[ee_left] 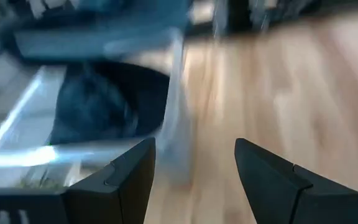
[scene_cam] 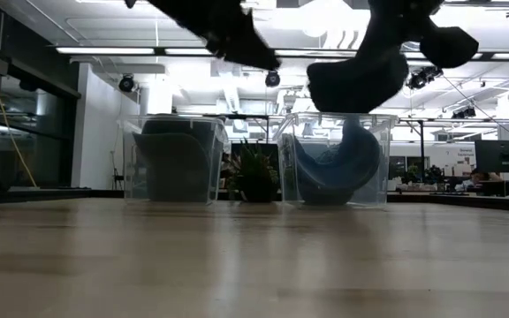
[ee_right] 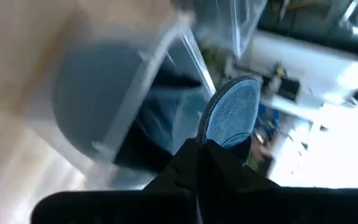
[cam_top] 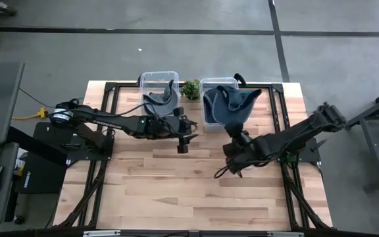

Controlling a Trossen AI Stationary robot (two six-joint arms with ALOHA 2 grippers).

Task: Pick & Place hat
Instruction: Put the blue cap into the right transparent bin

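A blue hat point(cam_top: 232, 105) lies over the right clear bin point(cam_top: 209, 84) at the table's far edge, its brim reaching past the bin's right rim. In the low view the blue hat point(scene_cam: 338, 163) shows through the bin wall. My right gripper point(cam_top: 235, 133) is just in front of that bin and shut on the hat. A dark hat point(cam_top: 160, 102) sits inside the left clear bin point(cam_top: 158, 76). My left gripper point(cam_top: 182, 145) is open above the table, in front of and between the bins. In the left wrist view the left gripper point(ee_left: 194, 180) holds nothing. My right gripper point(ee_right: 201, 146) pinches the blue hat's brim point(ee_right: 229, 115) between its two shut fingers, which come from the table's near side toward the bin. The rounded brim sticks out beyond the fingertips. The rest of the hat runs on over the right bin point(ee_right: 135, 106).
A small green plant point(cam_top: 191, 89) stands between the two bins at the far edge. The wooden table point(cam_top: 196, 191) lies bare in front of both arms. Black frame rails point(cam_top: 104, 112) run along its left and right sides.
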